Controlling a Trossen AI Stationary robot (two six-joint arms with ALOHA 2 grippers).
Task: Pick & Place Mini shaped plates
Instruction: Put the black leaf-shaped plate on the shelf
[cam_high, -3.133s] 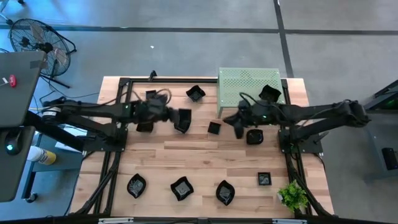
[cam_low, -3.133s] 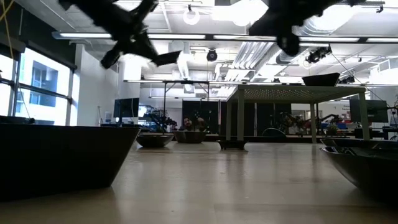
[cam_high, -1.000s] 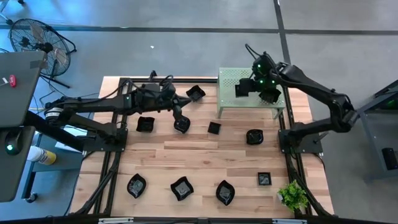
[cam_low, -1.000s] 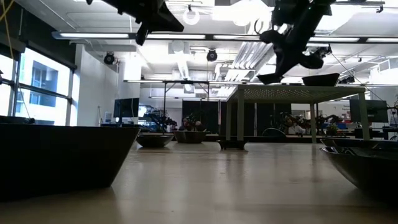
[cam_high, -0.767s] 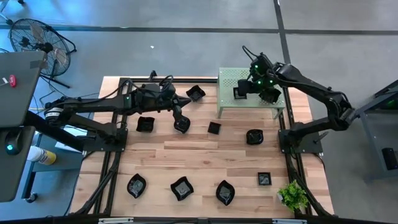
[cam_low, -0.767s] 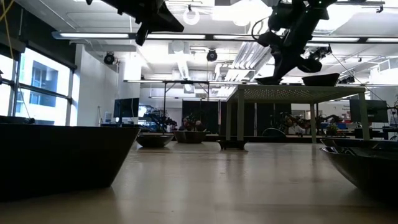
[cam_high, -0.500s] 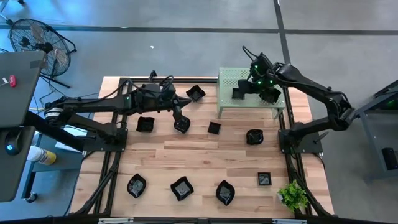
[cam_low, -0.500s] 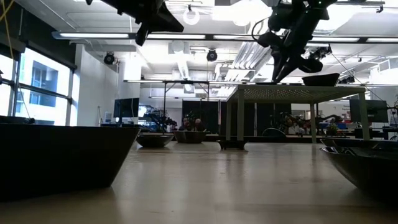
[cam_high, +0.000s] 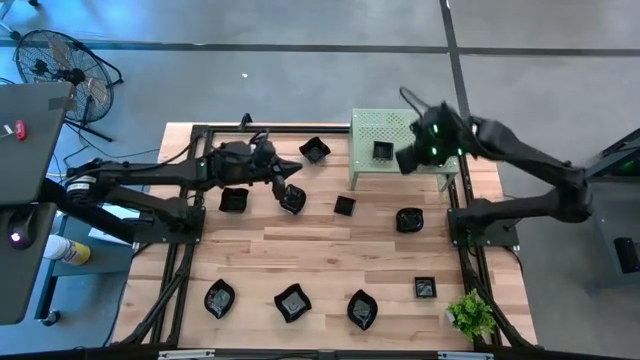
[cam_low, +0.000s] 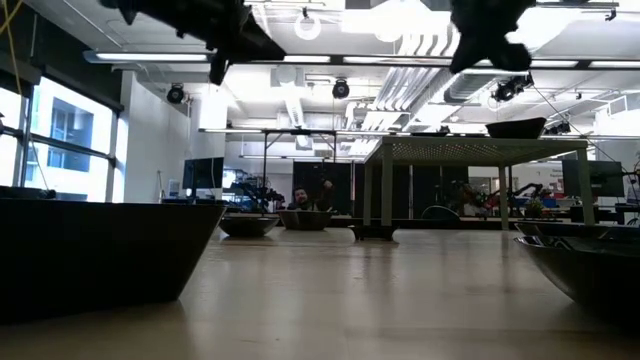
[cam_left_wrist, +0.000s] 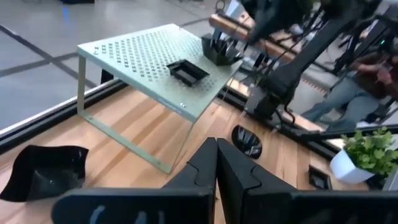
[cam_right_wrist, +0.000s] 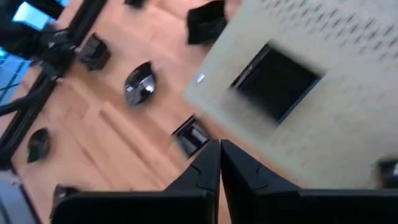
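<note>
Glossy black mini plates lie scattered over the wooden table, among them one (cam_high: 292, 198) below my left gripper and a row along the near edge (cam_high: 292, 302). A square plate (cam_high: 383, 150) (cam_right_wrist: 277, 81) sits flat on top of the pale green perforated stand (cam_high: 365, 128). A second plate (cam_left_wrist: 221, 50) rests on the stand's right part. My right gripper (cam_high: 405, 160) (cam_right_wrist: 219, 155) hovers shut over the stand, right of the square plate. My left gripper (cam_high: 285, 170) (cam_left_wrist: 216, 162) hangs shut and empty above the table's far left part.
A small potted plant (cam_high: 470, 315) stands at the table's near right corner. The black frame rails (cam_high: 190, 200) run along the left and right table edges. Bare wood lies between the far plates and the near row (cam_high: 330, 255).
My right gripper has lowered the square plate onto the stand's top and left it there. It has then risen and drawn away toward the table's right. The plate now lies flat on the stand by itself. My left arm has risen slightly.
</note>
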